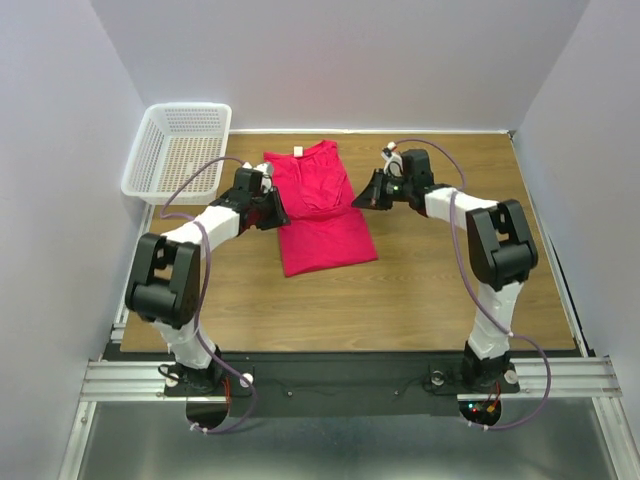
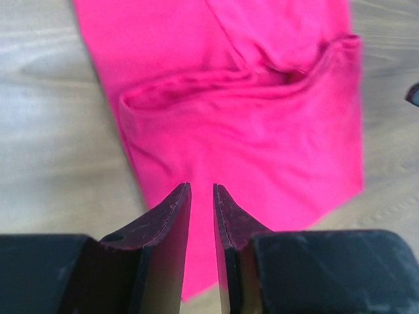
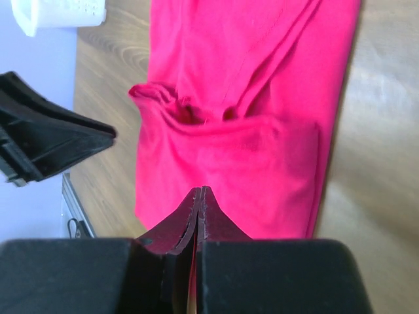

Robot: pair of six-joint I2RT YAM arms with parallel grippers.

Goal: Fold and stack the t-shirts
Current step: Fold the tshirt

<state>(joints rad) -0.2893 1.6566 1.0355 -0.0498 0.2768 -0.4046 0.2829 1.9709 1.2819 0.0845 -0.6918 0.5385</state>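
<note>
Wooden tabletop (image 1: 430, 290) held the half-folded t-shirt (image 1: 325, 232), far middle. Beside it the left gripper (image 2: 201, 188) hovered parted, empty, the right gripper (image 3: 200, 191) closed opposite; folding on probably needed matched, even corner grips.

t-shirt (image 2: 262, 131): far end cut off in both wrist views
basket (image 3: 59, 13): only a corner shows, right wrist view

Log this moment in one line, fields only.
crimson-pink cloth t-shirt: partly folded, lying on wooden table | left gripper: slightly open | right gripper: shut
</note>
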